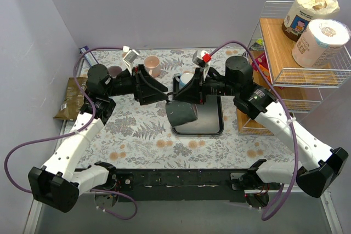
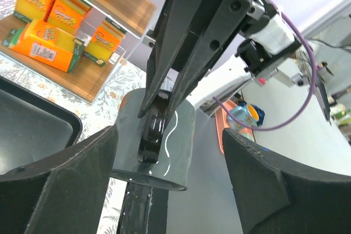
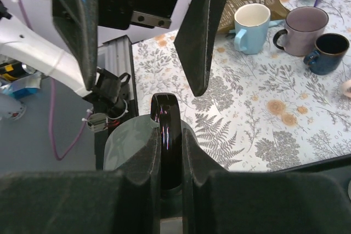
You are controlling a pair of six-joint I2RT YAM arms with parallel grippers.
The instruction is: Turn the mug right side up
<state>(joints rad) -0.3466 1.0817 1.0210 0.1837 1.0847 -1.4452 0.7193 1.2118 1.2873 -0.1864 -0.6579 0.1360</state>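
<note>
Right gripper [image 3: 169, 157] clamped on handle [image 3: 166, 124] of gray mug [image 1: 182, 113], axis tilted, mouth seemingly downward, left gripper [image 2: 170, 135] spread

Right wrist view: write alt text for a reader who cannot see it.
The right tool is shut on the glossy dark handle of a grey mug, close to the camera. The open left tool faces it. Beyond, a light blue mug, a mauve mug and a dark blue mug stand upright on the floral tablecloth.
</note>
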